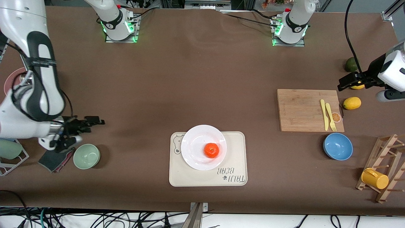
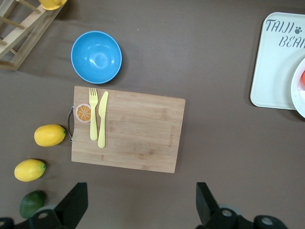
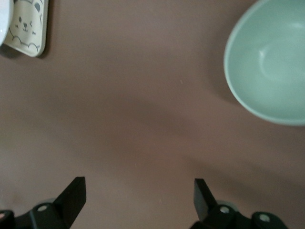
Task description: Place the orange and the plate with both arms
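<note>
The orange (image 1: 211,150) lies on the white plate (image 1: 196,142), which rests on the cream bear-print tray (image 1: 208,178) in the middle of the table, near the front camera. My right gripper (image 1: 97,121) is open and empty over bare cloth at the right arm's end, beside the pale green bowl (image 1: 86,156); its wrist view shows spread fingers (image 3: 75,190). My left gripper (image 1: 342,84) is open and empty over a lemon at the left arm's end; its wrist view shows spread fingers (image 2: 78,192), the plate's rim (image 2: 299,90) and a sliver of the orange (image 2: 303,79).
A wooden cutting board (image 1: 300,109) with a yellow knife and fork, two lemons (image 1: 352,103), a lime (image 1: 351,64), a blue bowl (image 1: 338,146) and a wooden rack with a yellow cup (image 1: 374,178) sit at the left arm's end. A dark cloth (image 1: 53,161) lies beside the green bowl.
</note>
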